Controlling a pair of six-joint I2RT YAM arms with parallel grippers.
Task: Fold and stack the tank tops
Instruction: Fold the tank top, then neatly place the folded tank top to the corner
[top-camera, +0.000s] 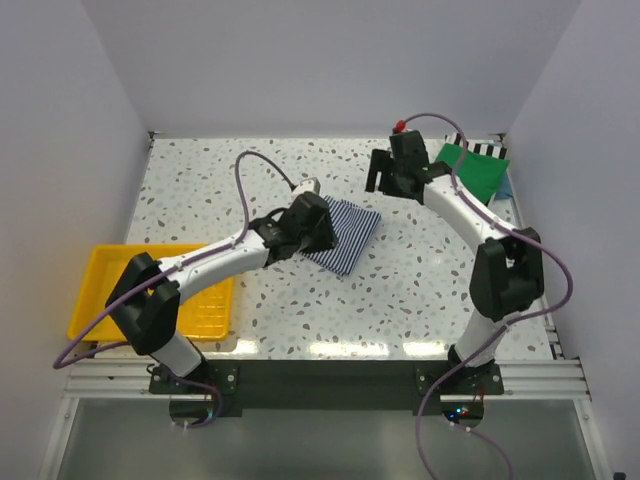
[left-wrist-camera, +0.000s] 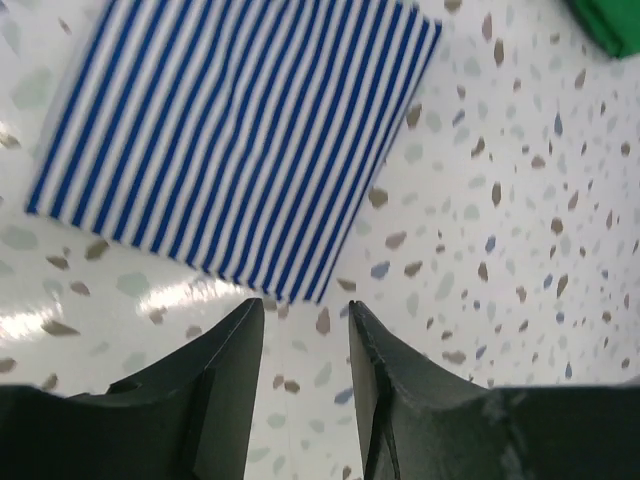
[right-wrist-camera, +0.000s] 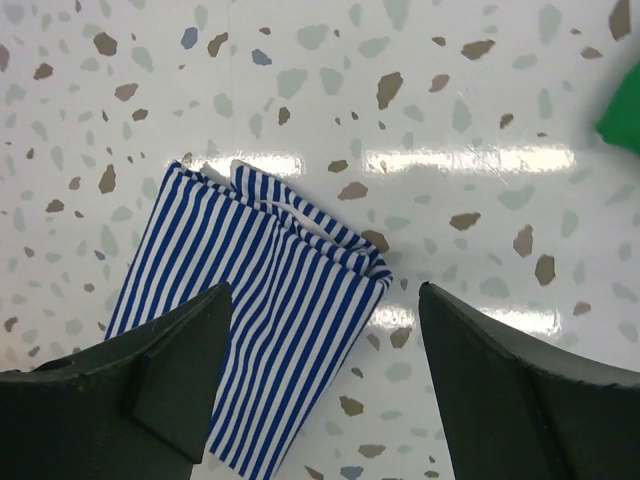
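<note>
Left gripper (left-wrist-camera: 305, 312): nearest the lens. Its fingers stand a moderate gap apart with nothing between them, poised just off one corner of the striped tank top (left-wrist-camera: 240, 130).
Right gripper (right-wrist-camera: 325, 295): jaws spread wide and holding nothing. It hangs above the striped top's layered end, and from overhead it sits between the two garments.
Striped tank top: folded into a compact rectangle and lying flat near the middle of the tabletop (top-camera: 400, 290). One end shows stacked edges and a sliver of white trim.
Green tank top (top-camera: 475, 172): at the far right corner of the tabletop, well apart from the striped one. It looks like a small folded bundle, though the right arm hides part of it, so the neatness of the fold cannot be judged.
Yellow tray (top-camera: 100, 270): at the left edge toward the near left corner, partly overhanging. Neither top touches it.
Done so far: the striped top's folding looks complete, and the green one's probably is too.
Left to do: stacking, since the two tops lie apart with neither resting on the other. One must be lifted across and set squarely on its partner.
Risk: a folded piece pinched at one edge may fall open in transit.
</note>
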